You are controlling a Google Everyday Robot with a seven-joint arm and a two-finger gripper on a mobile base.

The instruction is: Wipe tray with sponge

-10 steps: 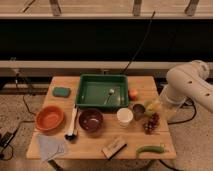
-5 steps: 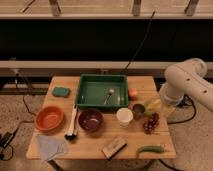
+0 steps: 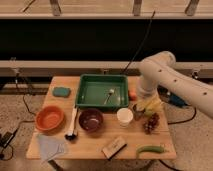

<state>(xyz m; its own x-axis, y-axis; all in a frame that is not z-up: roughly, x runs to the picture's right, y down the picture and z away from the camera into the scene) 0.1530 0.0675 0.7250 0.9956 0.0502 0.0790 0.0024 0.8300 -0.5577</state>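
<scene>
Behind the wooden table [image 3: 92,146] there is a dark wall with a pale rail, and the floor is speckled. Compared with the earlier frames, the white arm [image 3: 159,75] has swung to the left and is now bent over the right part of the table, nearer to the tray [image 3: 92,91]. The other things lie as before.

The gripper [image 3: 138,106] is well above the table at the end of the arm, just beside the right front corner of the tray and next to something yellow [image 3: 153,104]. It is mostly hidden, so I cannot tell if it is open or closed.

The sponge [image 3: 62,91] lies flat on the table on the left side of the tray, outside it. It is well apart from the gripper, with the whole tray between them. It is teal, soft-looking, with rounded corners. The tray is dark green plastic, rectangular with raised sides, and a pale spoon-like thing [image 3: 109,95] lies inside.

In front of the tray stand a round orange bowl [image 3: 49,118], a dark bowl [image 3: 91,120] and a white cup [image 3: 125,116]. A pale cloth [image 3: 50,146] and a tan block [image 3: 114,147] lie at the front edge.
</scene>
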